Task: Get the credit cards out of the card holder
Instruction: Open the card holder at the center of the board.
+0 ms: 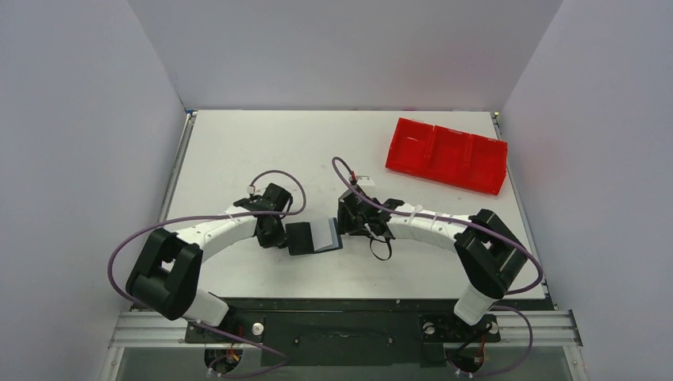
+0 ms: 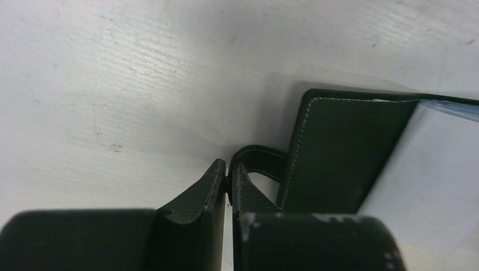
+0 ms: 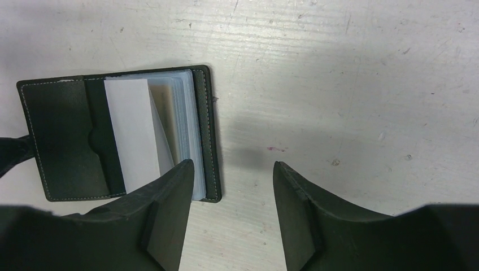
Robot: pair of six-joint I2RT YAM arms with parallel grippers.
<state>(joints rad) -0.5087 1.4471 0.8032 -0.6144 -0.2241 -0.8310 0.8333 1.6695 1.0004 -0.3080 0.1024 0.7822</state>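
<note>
The card holder [image 1: 301, 236] lies open on the table between my two grippers. In the right wrist view it shows a dark flap [image 3: 62, 135], a pale silver-grey card [image 3: 133, 130] sticking out of a pocket, and a stack of clear sleeves [image 3: 186, 113]. No gold or black card shows. My left gripper [image 2: 229, 175] is shut on the holder's black strap loop [image 2: 260, 153] at its left edge; it also shows in the top view [image 1: 278, 232]. My right gripper [image 3: 234, 169] is open and empty, over the holder's right edge, also in the top view [image 1: 349, 226].
A red three-compartment tray [image 1: 447, 155] stands at the back right of the white table [image 1: 262, 151]. Grey walls enclose the table on three sides. Purple cables loop over both arms.
</note>
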